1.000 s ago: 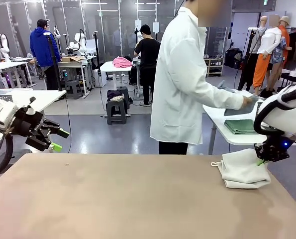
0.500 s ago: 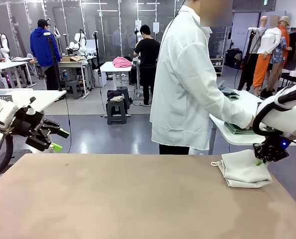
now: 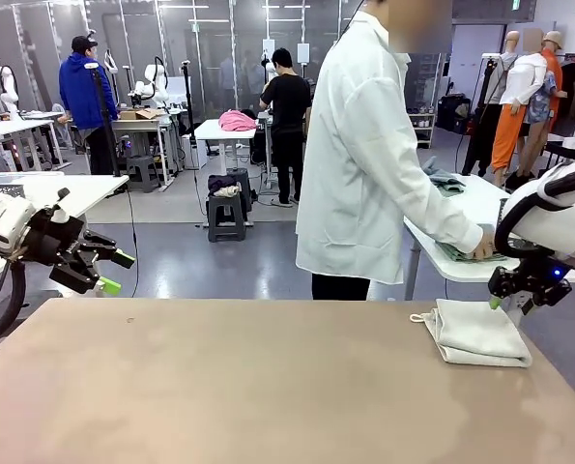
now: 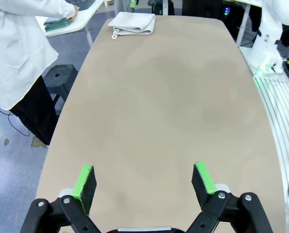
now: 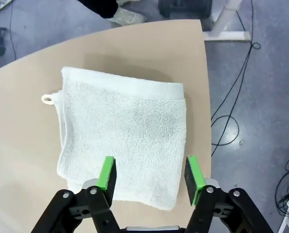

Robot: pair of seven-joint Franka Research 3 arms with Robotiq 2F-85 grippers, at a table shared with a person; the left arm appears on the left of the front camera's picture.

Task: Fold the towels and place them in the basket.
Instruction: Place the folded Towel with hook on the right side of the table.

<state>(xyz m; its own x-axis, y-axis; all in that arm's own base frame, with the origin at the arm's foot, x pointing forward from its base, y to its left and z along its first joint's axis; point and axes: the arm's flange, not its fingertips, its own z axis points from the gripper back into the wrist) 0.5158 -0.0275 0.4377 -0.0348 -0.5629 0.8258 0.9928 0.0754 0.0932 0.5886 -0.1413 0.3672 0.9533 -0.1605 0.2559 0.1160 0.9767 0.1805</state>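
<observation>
- The right gripper [image 3: 512, 302] hung with its jaws spread wide and nothing between them, its green pads [image 5: 107, 173] standing apart.
- Directly beneath that gripper lay the off-white towel [image 5: 125, 131], folded into a flat rectangle on the tan table [image 3: 219, 387]. In the right wrist view the fingers stood over the towel's near edge, and most of the cloth stretched ahead of them.
- The pads did not touch the cloth.
- The towel's small corner loop [image 5: 47, 99] poked out on the side far from the fingers (in the front view it pointed towards the middle of the table).
- The towel sat close to the table's edge, with grey floor and cables just past it.
- Beyond the right gripper, on a white side table [image 3: 432, 232], a person in a white coat [image 3: 364, 155] pressed a hand [image 3: 480, 249] on a folded mint-green towel [image 3: 466, 253].
- The left gripper [image 3: 116, 273] hovered wide open and empty, off the table's other end and well apart from both towels.
- From the left wrist view, bare tabletop ran ahead of its fingers [image 4: 85, 182], and the off-white towel [image 4: 132, 22] lay at the far end.
</observation>
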